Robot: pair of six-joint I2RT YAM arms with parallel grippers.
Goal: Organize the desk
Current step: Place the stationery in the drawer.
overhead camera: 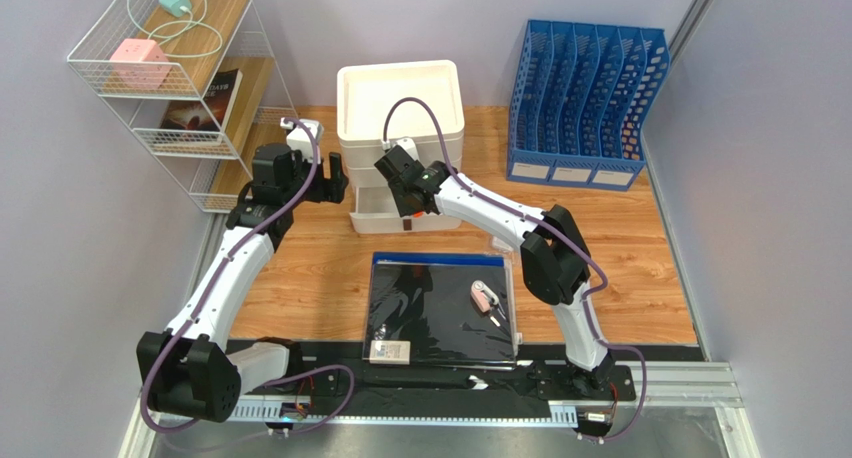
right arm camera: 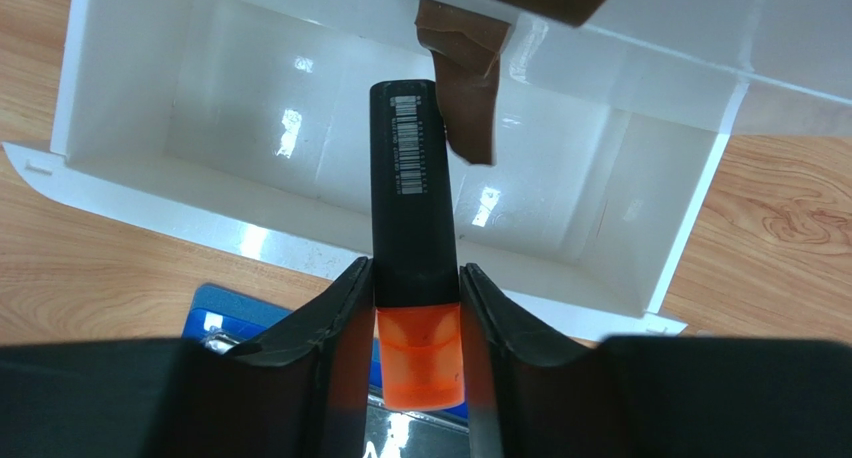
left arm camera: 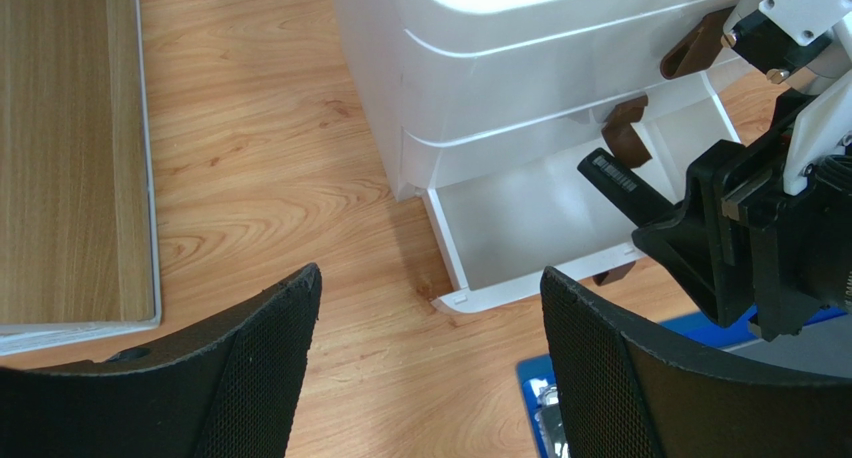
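Over the front lip of the open drawer [right arm camera: 180, 108] on the tabletop [right arm camera: 60, 268], the right pincer [right arm camera: 415, 273] grips the marker [right arm camera: 410, 178], long axis pointing into the drawer; the left pincer [left arm camera: 430, 278] hangs open nearby.

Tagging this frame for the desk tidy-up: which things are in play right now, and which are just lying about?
In play: highlighter in the right jaws; open bottom drawer; desk.
Lying about: mat, pink item and white card on it; file rack; wire shelf; left jaws, open, empty.
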